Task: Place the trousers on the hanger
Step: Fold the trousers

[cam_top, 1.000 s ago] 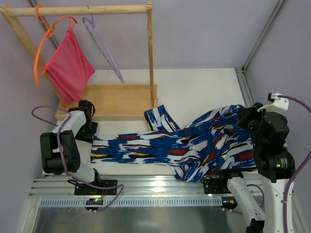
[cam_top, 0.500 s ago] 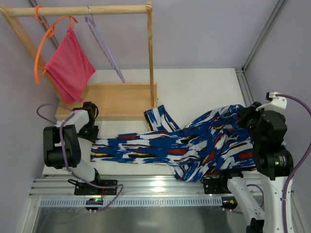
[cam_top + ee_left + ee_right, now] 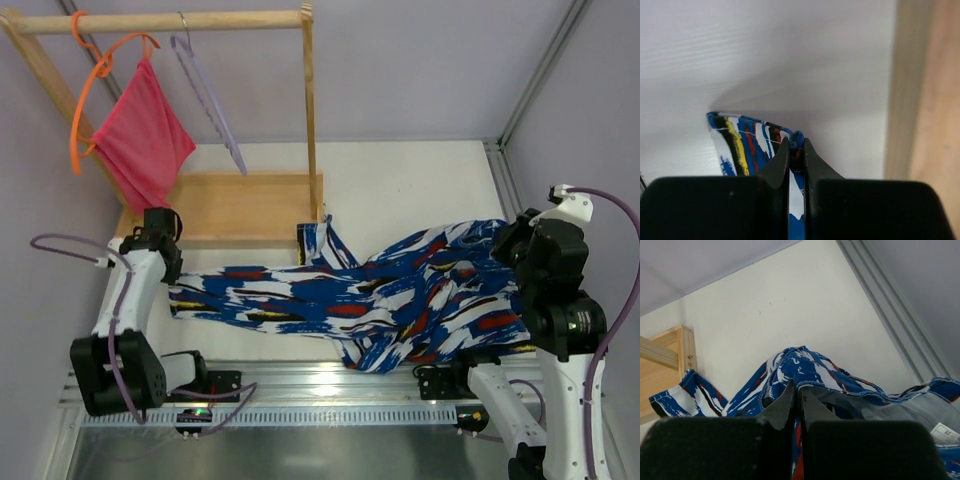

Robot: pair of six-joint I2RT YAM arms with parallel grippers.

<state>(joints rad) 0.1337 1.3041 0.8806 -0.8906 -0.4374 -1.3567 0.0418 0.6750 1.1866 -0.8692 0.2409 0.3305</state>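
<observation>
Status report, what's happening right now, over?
Both shut: left gripper on leg hem of blue, white, red print cloth trousers, right gripper on waistband. On wooden rail, pale lavender plastic hanger, bare. Close by: rack post.

Left arm (image 3: 130,295) reaches forward low, right arm (image 3: 550,285) stands raised, with left fingers (image 3: 780,161) and right fingers (image 3: 784,401) both pinched closed.

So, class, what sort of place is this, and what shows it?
Probably a robot test cell, not a home: two black-and-white robot arms bolted to an aluminium rail, plain pale walls, and a small wooden clothes rack on the white table.
</observation>
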